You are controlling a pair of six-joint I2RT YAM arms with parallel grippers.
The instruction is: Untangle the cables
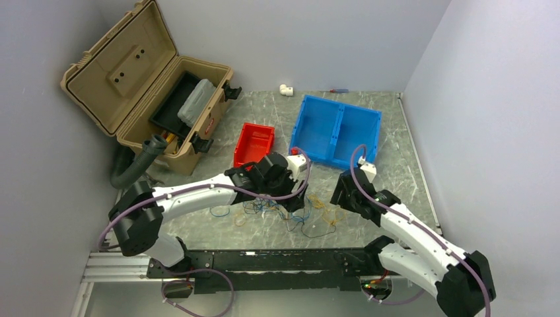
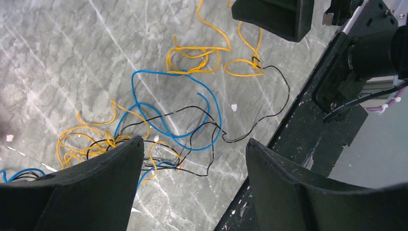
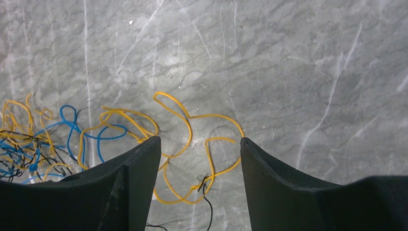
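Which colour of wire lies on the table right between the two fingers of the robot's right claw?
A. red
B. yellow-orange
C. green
B: in the right wrist view, a yellow-orange wire loops over the grey table in the gap of the open right gripper, which holds nothing.

This is a robotics lab test cell: plain pale walls [image 1: 330, 39] box in a marble-patterned counter [image 1: 396, 152], with two white-and-black robot arms [image 1: 191, 195] bolted to a black rail [image 1: 264, 261] on an aluminium frame [image 1: 112, 267] at its near edge. An open tan tool case [image 1: 125, 72], a red bin [image 1: 253, 144] and a divided blue bin [image 1: 337, 129] stand as practice props.
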